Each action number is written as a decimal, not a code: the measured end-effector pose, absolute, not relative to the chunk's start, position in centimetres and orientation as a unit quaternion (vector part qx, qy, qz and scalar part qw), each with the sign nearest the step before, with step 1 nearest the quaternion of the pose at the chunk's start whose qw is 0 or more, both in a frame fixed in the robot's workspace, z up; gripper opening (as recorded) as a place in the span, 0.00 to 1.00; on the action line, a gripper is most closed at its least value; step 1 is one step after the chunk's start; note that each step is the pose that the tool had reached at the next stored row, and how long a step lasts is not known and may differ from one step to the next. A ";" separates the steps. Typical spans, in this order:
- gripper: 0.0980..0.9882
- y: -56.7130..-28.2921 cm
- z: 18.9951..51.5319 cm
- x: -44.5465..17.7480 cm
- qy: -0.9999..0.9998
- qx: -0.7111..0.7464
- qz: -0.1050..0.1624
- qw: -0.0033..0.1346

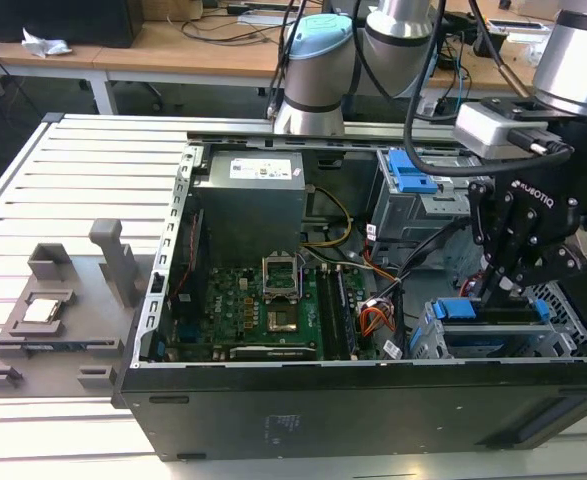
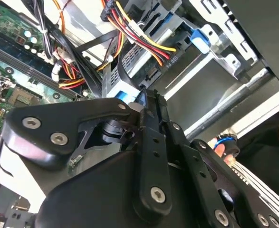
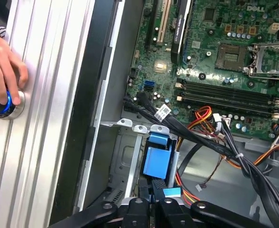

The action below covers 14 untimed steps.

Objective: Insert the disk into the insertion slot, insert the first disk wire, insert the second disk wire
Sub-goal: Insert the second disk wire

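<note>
Inside the open PC case [image 1: 373, 410], at the exterior view's right, the disk [image 1: 470, 310] sits in the slot [image 1: 425, 342], its blue carrier facing up. The tool [image 1: 495, 292] hangs right over the disk's rear end. Its fingers [image 3: 140, 209] are clenched together at the tips, w/ a black plug and a small blue tag just beside them; can't tell if anything is pinched. Orange/yellow/black wires [image 3: 210, 118] run from the board [image 1: 263, 310] toward the slot. The PSU [image 1: 253, 205] has a white printed label, and the tool body has white lettering. A hand [image 3: 4, 66] on the bench [image 1: 73, 200] touches a blue-lit button [image 3: 4, 103].
</note>
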State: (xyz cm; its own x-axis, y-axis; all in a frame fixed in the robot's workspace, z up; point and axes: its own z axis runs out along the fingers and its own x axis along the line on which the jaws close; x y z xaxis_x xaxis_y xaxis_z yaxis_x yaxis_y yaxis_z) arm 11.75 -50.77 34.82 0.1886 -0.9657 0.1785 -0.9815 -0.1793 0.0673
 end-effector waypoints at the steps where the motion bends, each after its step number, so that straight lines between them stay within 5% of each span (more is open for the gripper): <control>1: 0.06 -50.8 34.8 11.8 -0.636 0.767 0.042 0.077; 5: 0.06 -51.2 34.8 11.8 -0.637 0.769 0.025 0.057; 14: 0.06 -51.3 34.3 13.0 -0.686 0.725 0.020 0.059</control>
